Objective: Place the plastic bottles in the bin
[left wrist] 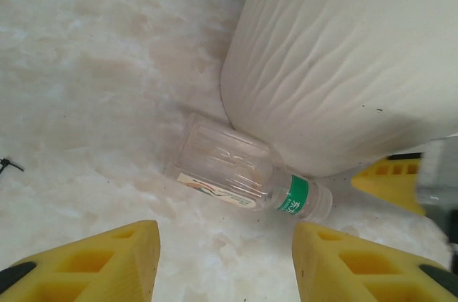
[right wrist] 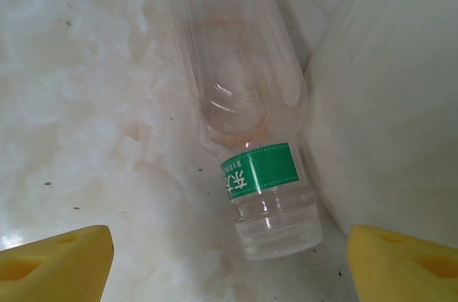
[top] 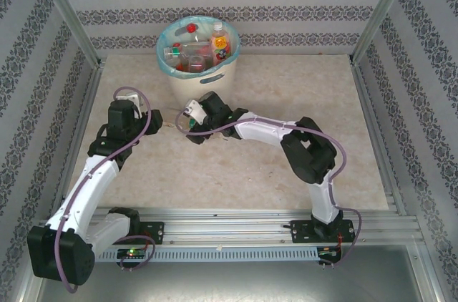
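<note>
A clear plastic bottle (left wrist: 240,173) with a green neck label and clear cap lies on its side on the table, touching the base of the cream-white bin (left wrist: 343,66). My left gripper (left wrist: 225,259) is open just short of it, with nothing between its yellow fingers. My right gripper (right wrist: 229,262) is open at the bottle's cap end (right wrist: 279,227), the bin wall (right wrist: 393,101) close on its right. From above, the grippers (top: 159,122) (top: 187,117) are apart, the right one in front of the bin (top: 172,76), which holds several bottles (top: 197,50) in its light blue bag.
Patterned walls (top: 401,94) and metal posts close in the marble-look table (top: 286,166) on three sides. The arms' mounting rail (top: 236,227) runs along the near edge. The right gripper's yellow finger (left wrist: 390,180) shows beside the bin in the left wrist view.
</note>
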